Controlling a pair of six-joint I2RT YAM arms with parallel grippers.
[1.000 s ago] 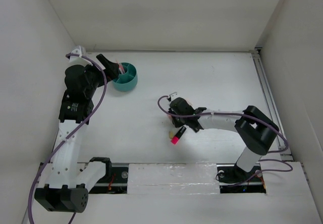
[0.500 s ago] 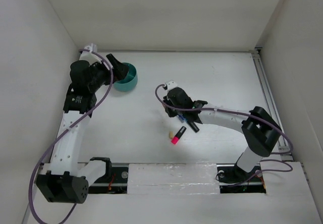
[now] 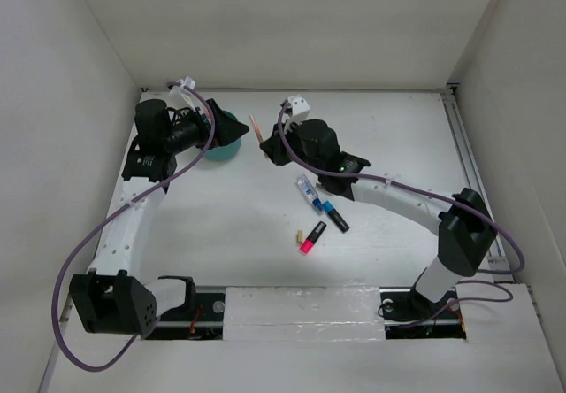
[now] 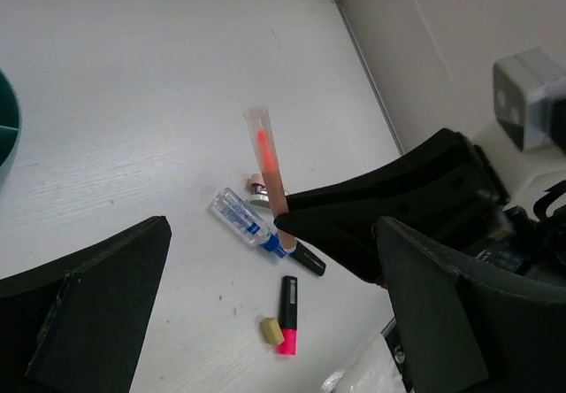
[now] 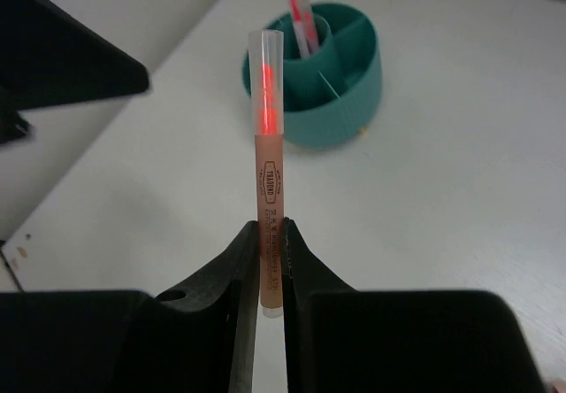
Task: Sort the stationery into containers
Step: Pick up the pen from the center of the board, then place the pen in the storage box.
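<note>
Two black claws hang near the round teal plastic tub with inner dividers (image 5: 340, 126); right claw (image 5: 271, 242) is clamped on a thin salmon-pink pen with clear cap (image 5: 268, 167), lifted off the white counter (image 3: 398, 136); left claw (image 3: 234, 129) gapes wide; a clear-blue tube (image 3: 307, 189), blue-black marker (image 3: 334, 217), black-capped pink highlighter (image 3: 312, 236) and tiny tan piece (image 3: 299, 235) lie together on the counter.

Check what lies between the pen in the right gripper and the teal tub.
Only bare table between pen and tub, shown in the right wrist view.
</note>
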